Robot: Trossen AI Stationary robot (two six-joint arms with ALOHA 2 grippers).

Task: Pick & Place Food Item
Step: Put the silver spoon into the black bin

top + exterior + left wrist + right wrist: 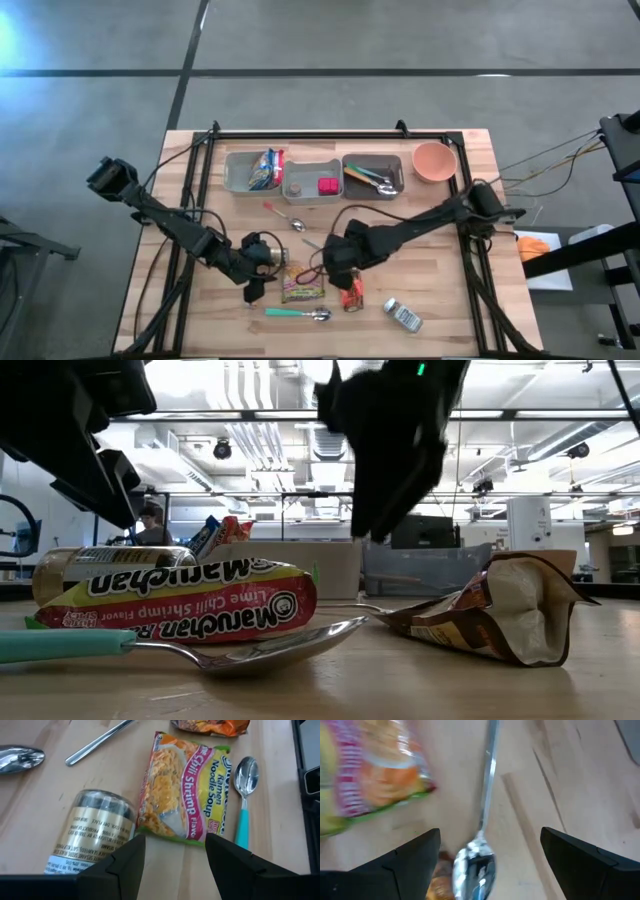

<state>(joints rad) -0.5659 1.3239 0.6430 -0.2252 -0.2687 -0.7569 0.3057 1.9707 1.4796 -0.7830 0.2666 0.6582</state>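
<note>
So the thing everything is hinging on here is the ramen packet (pixel 302 287), which is lying flat on the worktop (pixel 450 300) in the lower middle of the high view, right between the two arms. The left tool (pixel 262 272) is sitting just to the picture-left of it, with a gold-labelled jar (pixel 272 254) lying on its side right by the fingers, and in the left wrist view the packet's short end is pointing almost straight at the gap between the dark fingers (pixel 125 862), long axis running away from the tool. That tool is standing partly open and holding nothing. The right tool (pixel 345 268) is hovering just to the picture-right of the packet, spread wide and empty too, and its own camera is mostly looking down at a metal spoon (pixel 479 855) rather than the noodles. Judging by this, the left arm is looking better lined up, though the jar is crowding it. A teal-handled spoon (pixel 298 314) is lying just below the packet.
</note>
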